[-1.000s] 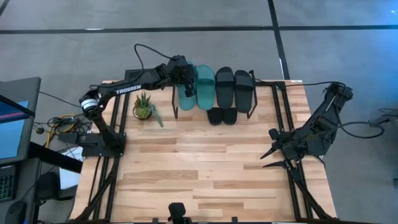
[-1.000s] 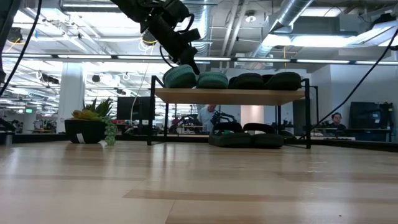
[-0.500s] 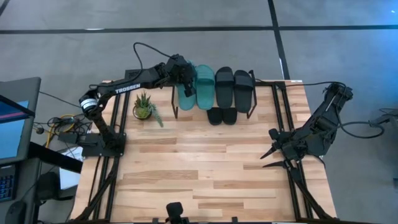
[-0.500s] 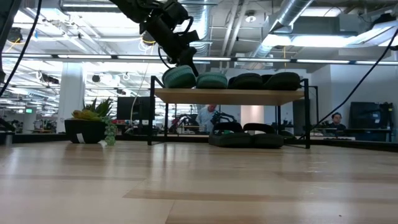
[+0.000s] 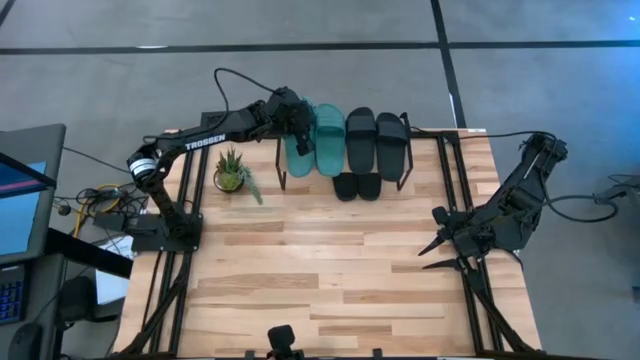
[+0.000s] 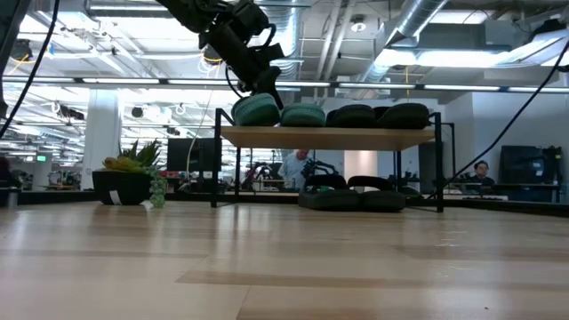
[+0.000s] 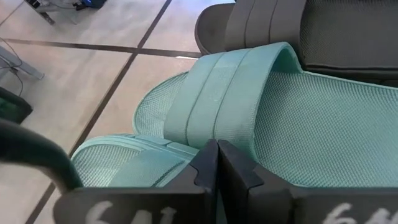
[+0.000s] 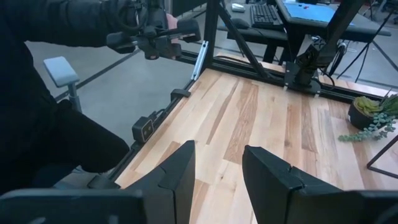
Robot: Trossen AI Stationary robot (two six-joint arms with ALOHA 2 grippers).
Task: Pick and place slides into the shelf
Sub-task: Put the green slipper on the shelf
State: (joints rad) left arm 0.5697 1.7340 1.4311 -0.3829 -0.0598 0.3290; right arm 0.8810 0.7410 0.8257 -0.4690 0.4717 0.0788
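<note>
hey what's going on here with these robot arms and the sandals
The left gripper is up at the shelf, fingers closed together over the teal slides lying on its top board. A black pair lies beside them on the same board, and another black pair rests on the table under the shelf. The right gripper waits open near the table's right edge, holding nothing. A small potted plant stands left of the shelf.

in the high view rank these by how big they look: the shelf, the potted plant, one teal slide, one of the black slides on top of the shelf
1. shelf, the widest by far.
2. teal slide and black slide on top: they look about the same length, too close to rank.
3. potted plant, the smallest.
</note>
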